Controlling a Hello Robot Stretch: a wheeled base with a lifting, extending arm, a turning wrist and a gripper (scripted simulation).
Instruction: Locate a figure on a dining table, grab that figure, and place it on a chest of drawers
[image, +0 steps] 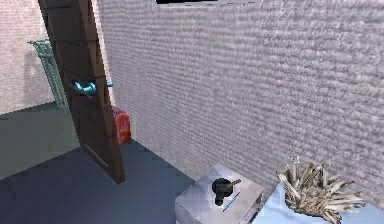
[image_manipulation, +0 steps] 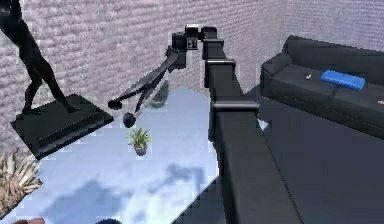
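Gripper (image_manipulation: 121, 108) near dark statue (image_manipulation: 58, 126) on desk (image_manipulation: 175, 150) (potted plant (image_manipulation: 140, 140) just beside statue); whether it holds anything: cannot tell.

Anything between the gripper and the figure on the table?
Nothing visible. In the arm side view the gripper ends just right of the figure on its black base, with bare tabletop in the gap. A small potted plant stands lower in the picture, off that line.
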